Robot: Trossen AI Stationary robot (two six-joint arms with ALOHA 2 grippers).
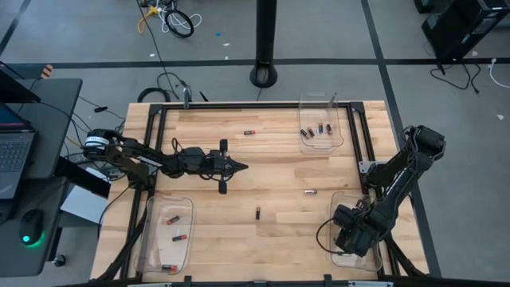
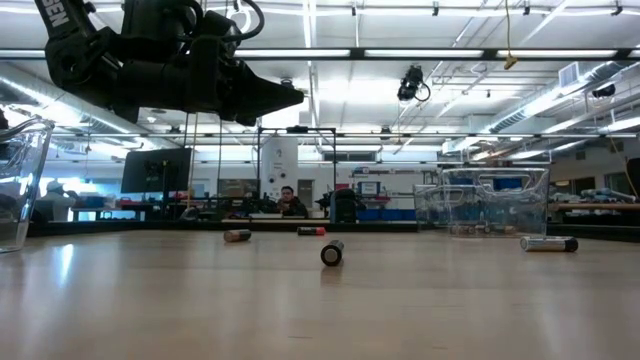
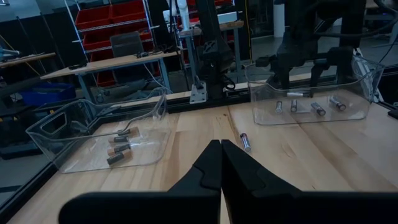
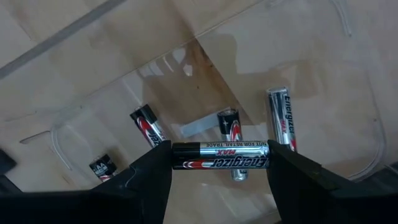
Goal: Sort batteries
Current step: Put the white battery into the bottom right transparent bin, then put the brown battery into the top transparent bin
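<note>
While the left gripper hovers mid-table with fingers together, the right gripper clamps a battery crosswise directly above its near-right clear tray, four cells below.

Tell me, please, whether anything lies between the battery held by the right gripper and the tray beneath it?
Nothing visible does. The right gripper holds a battery crosswise between its fingers directly above the clear tray, where four other batteries lie on the floor, leaving open space below.
</note>
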